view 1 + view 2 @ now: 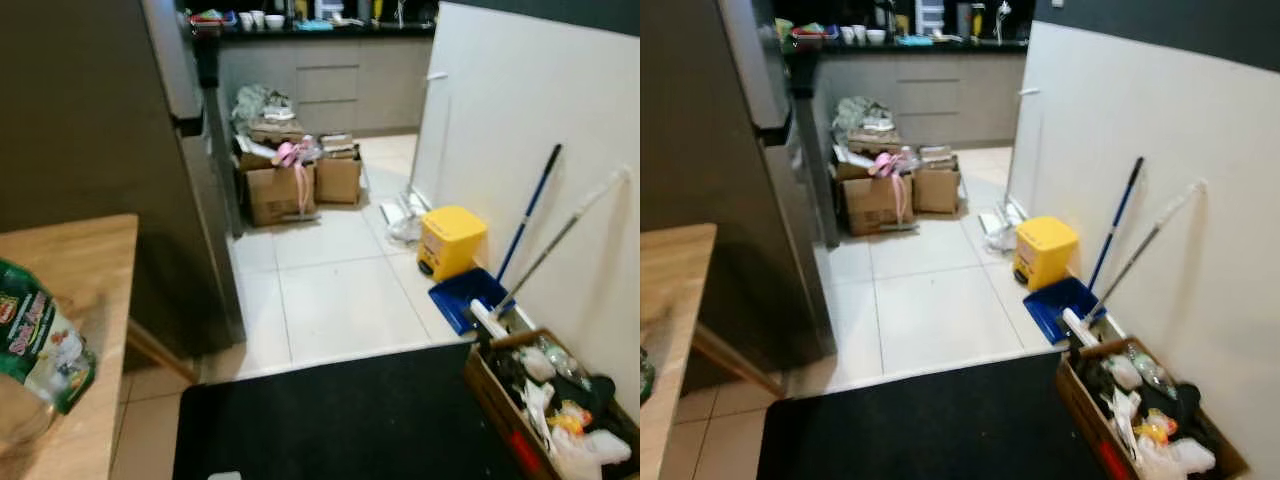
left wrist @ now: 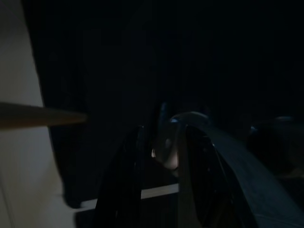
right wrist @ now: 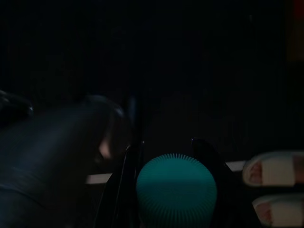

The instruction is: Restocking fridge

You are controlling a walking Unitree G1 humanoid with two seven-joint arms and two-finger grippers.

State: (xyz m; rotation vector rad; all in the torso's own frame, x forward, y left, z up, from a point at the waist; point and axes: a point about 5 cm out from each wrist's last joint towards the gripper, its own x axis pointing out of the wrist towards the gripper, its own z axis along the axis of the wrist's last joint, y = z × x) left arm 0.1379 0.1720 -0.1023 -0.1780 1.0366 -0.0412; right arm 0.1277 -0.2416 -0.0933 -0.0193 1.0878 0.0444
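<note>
The tall dark fridge (image 1: 90, 130) stands shut on the left, its grey handle (image 1: 175, 70) on the near edge. A green printed food bag (image 1: 40, 350) lies on the wooden table (image 1: 95, 260) in front of it. In the dark right wrist view, my right gripper (image 3: 166, 146) is shut on a container with a ridged teal cap (image 3: 175, 190). My left gripper (image 2: 164, 142) hangs low in shadow above the floor, with a pale rounded shape near it that is too dark to identify.
A black mat (image 1: 330, 420) covers the near floor. Cardboard boxes (image 1: 285, 185) stand beyond the fridge. Along the white right wall are a yellow bin (image 1: 450, 240), a blue dustpan (image 1: 462, 298), two long-handled tools and a box of clutter (image 1: 545, 400). A person's sandalled feet (image 3: 273, 173) are close by.
</note>
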